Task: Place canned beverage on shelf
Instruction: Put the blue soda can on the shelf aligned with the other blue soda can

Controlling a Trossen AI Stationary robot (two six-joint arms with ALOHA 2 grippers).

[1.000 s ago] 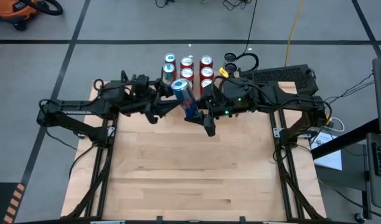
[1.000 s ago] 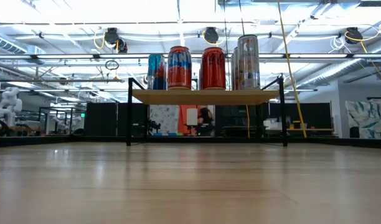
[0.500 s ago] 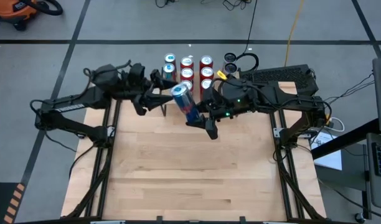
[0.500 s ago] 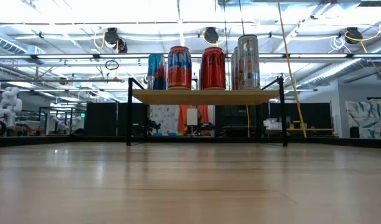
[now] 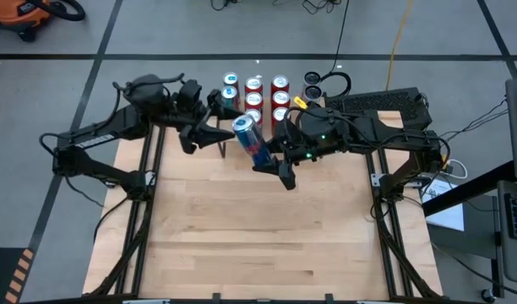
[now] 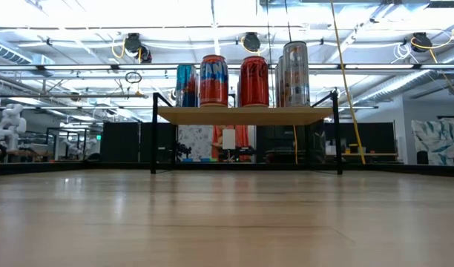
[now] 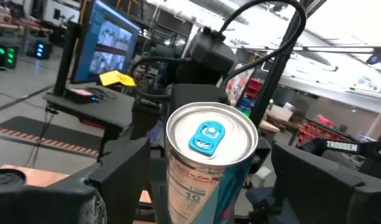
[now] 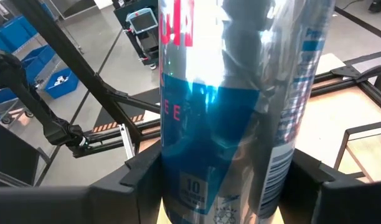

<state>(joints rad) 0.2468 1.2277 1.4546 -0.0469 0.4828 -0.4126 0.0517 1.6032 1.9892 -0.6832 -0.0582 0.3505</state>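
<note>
A blue and silver canned beverage point(image 5: 252, 139) with a blue tab on its top point(image 7: 210, 137) hangs tilted in the air over the table's far part, in my right gripper point(image 5: 269, 157). My left gripper point(image 5: 209, 128) stands open a little to the can's left, facing its top and touching nothing. The shelf point(image 6: 242, 115) stands at the far edge on thin black legs. It carries several red, blue and silver cans point(image 5: 255, 91). Neither gripper shows in the low view. My right gripper pinches the can's side wall point(image 8: 228, 186), in its lower half, between its two fingers point(image 8: 141, 177). The fingers come from the table's right side, nearly level, and lie across the can. The can is lifted clear of the table, its top tipped toward my left gripper.
Black metal frame rails point(image 5: 149, 181) run along both sides of the wooden tabletop point(image 5: 258, 236). A black keyboard point(image 5: 381, 101) and cables point(image 5: 330, 83) lie beyond the far right corner. The table's near half is bare wood.
My left gripper has drawn back from the can toward the table's far left corner, rising and swinging its wrist, and stays open. My right gripper and the can have kept still.
</note>
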